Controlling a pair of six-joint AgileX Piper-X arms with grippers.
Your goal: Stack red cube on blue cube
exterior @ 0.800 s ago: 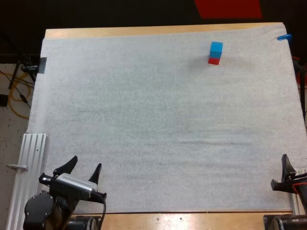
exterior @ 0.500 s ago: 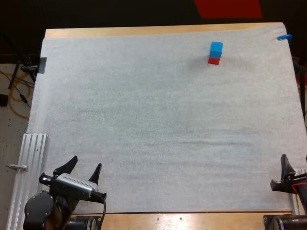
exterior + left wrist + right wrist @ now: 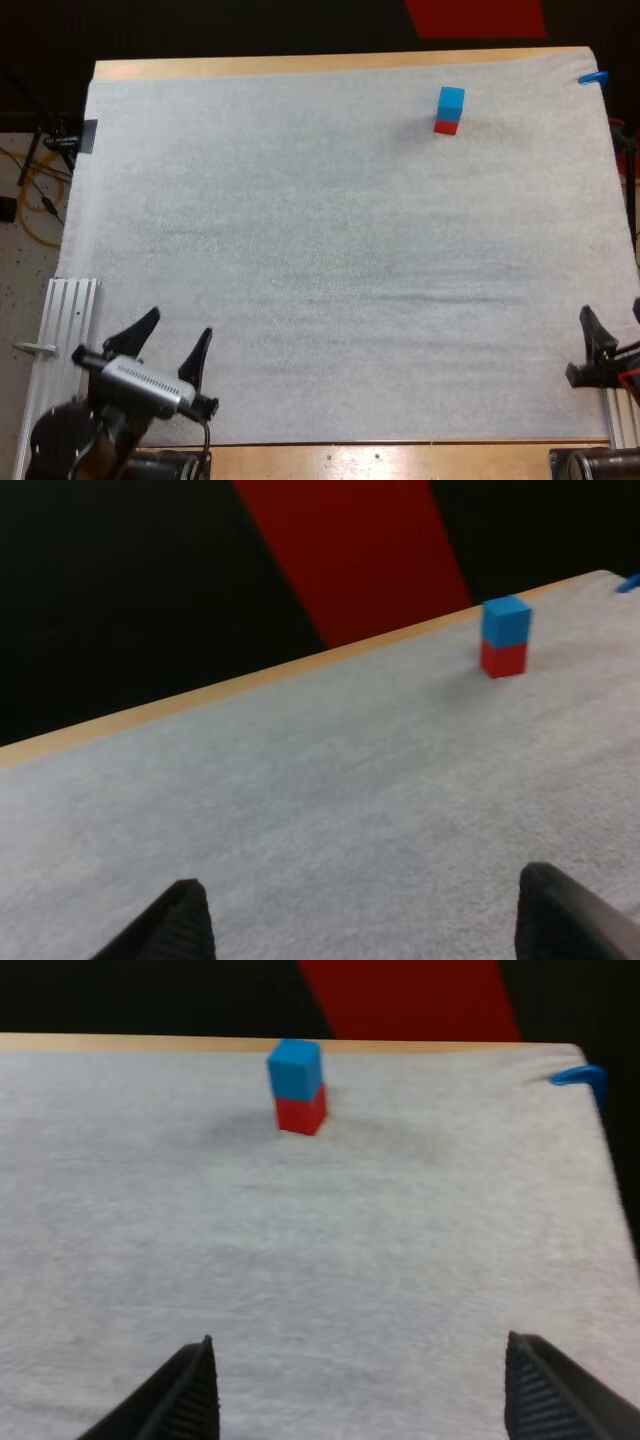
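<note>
Blue cube (image 3: 451, 97): on top of red cube (image 3: 446, 126), far right of mat (image 3: 300, 250), near its far edge.
Left gripper (image 3: 178, 325): spread wide, empty, at mat's near left corner.
Right gripper (image 3: 360, 1345): spread wide, empty, at near right edge.

Place: looking like a robotics lab.
Bench: wooden bench (image 3: 300, 66) is carrying a white mat (image 3: 300, 250).
Fittings: aluminium rail (image 3: 62, 340) is lying alongside; orange cable (image 3: 47, 208) is trailing on the floor (image 3: 22, 275).
</note>
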